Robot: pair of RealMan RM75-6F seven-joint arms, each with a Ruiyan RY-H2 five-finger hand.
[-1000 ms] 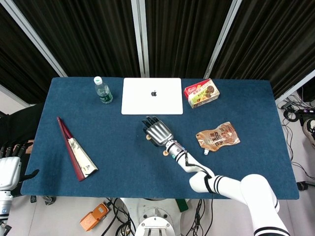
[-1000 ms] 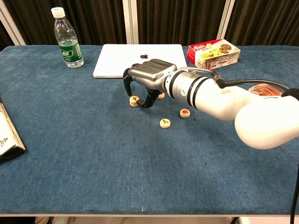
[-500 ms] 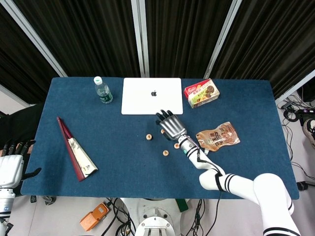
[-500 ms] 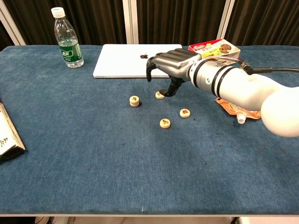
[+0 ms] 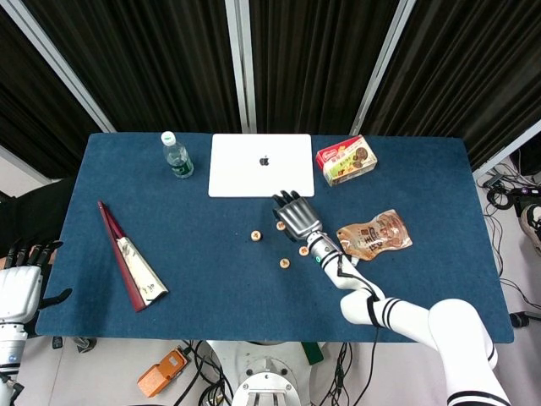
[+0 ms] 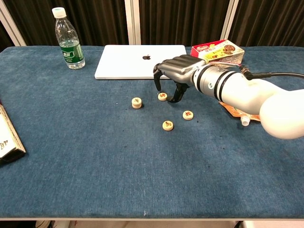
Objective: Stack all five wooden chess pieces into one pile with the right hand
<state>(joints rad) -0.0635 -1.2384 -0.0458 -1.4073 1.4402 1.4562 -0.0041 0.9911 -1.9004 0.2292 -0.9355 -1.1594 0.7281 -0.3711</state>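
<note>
We see our right hand (image 6: pixel 176 72) arched over a chess piece (image 6: pixel 162 96), fingers spread and curled down around it, the other pieces (image 6: pixel 167 125) lying apart below it and to its left.

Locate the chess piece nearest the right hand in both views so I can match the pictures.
Head view: the chess piece lies at centre, just left of the right hand, below the laptop.
Chest view: the same chess piece sits centre, under the curled fingers, in front of the laptop.
Shared landmark: the white laptop's logo.
</note>
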